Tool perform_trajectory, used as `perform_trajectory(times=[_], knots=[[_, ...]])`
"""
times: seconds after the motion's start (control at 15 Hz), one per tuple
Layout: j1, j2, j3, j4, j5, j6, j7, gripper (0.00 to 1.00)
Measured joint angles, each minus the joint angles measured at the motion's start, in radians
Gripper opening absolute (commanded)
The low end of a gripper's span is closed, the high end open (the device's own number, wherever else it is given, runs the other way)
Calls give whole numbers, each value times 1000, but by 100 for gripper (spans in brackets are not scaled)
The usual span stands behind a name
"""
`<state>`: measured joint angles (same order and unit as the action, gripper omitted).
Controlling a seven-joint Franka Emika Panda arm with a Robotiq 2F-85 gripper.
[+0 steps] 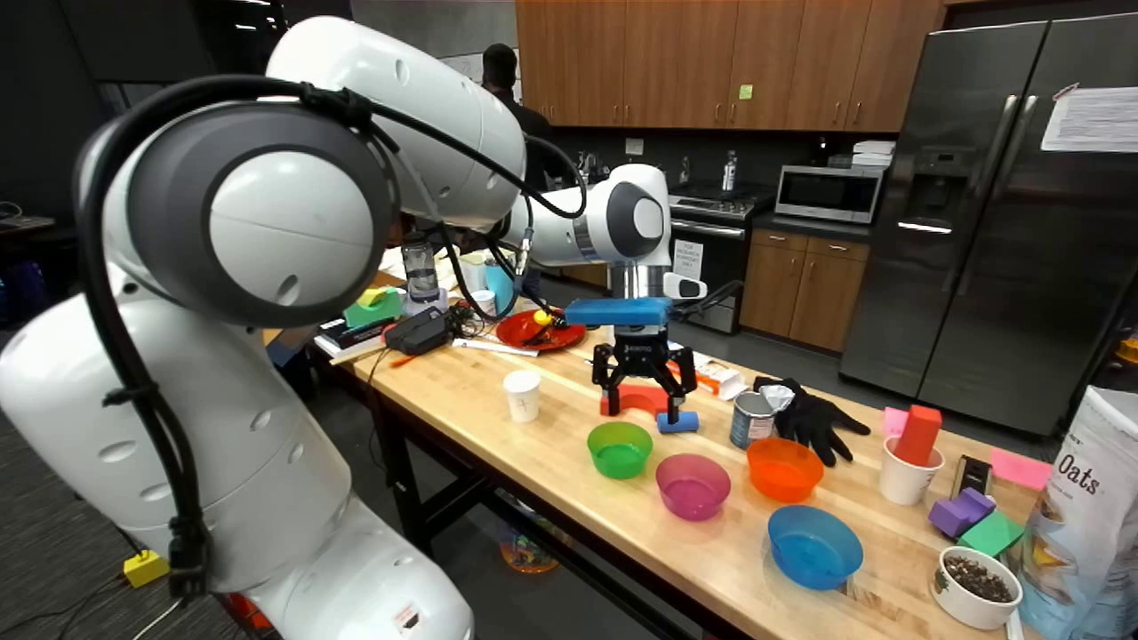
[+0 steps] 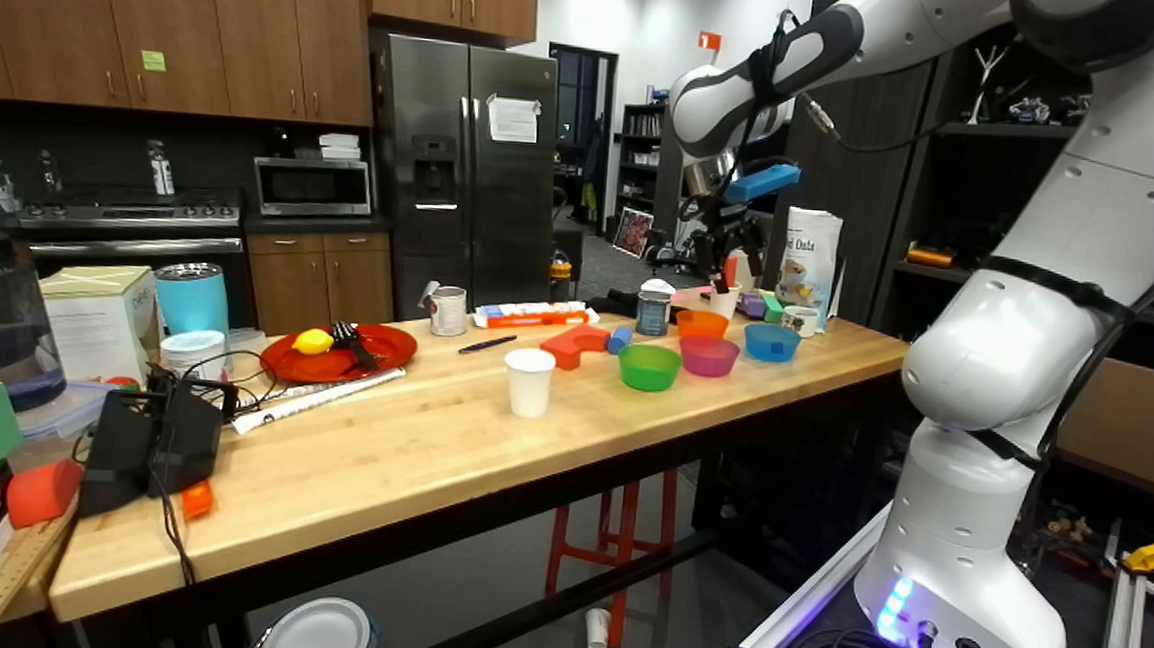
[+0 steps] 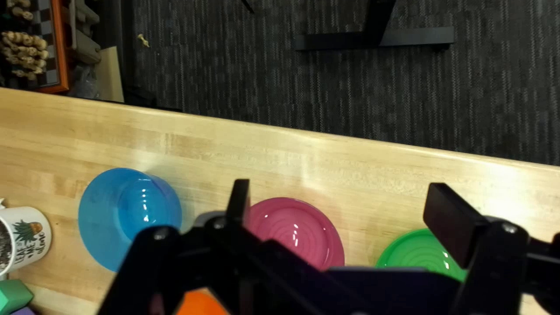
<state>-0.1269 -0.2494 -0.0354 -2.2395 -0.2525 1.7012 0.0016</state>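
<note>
My gripper (image 3: 343, 205) stands wide open with nothing between its fingers, pointing down from above the table in both exterior views. Through its jaws in the wrist view I see a pink bowl (image 3: 302, 227) by the left finger and part of a green bowl (image 3: 420, 253) behind the right finger. A blue bowl (image 3: 100, 227) lies further left, and an orange bowl (image 3: 199, 304) is mostly covered by the gripper body. In an exterior view, a red arch block (image 1: 636, 397) and a blue cylinder (image 1: 678, 422) appear behind the fingertips. All four bowls look empty from here.
Beyond the bowls stand an open can (image 1: 752, 420), a black glove (image 1: 813, 422), a paper cup with a red block (image 1: 909, 476) and an oats bag (image 1: 1085, 498). A white cup (image 2: 529, 383) and red plate (image 2: 390, 343) are further along. The table edge (image 3: 306, 131) crosses the wrist view.
</note>
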Motion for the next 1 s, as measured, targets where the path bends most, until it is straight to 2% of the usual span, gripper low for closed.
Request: perform_trajectory(times=[0.2,0.4,0.6,1.0], knots=[[-10,0,-23,-1,-143,15,10,100],[-32,-2,-56,-25,-348,120,1,100],[-39,7,-113,-99,-459,346,-58,100],[-5,60,-256,-291,-492,865,-153,100]])
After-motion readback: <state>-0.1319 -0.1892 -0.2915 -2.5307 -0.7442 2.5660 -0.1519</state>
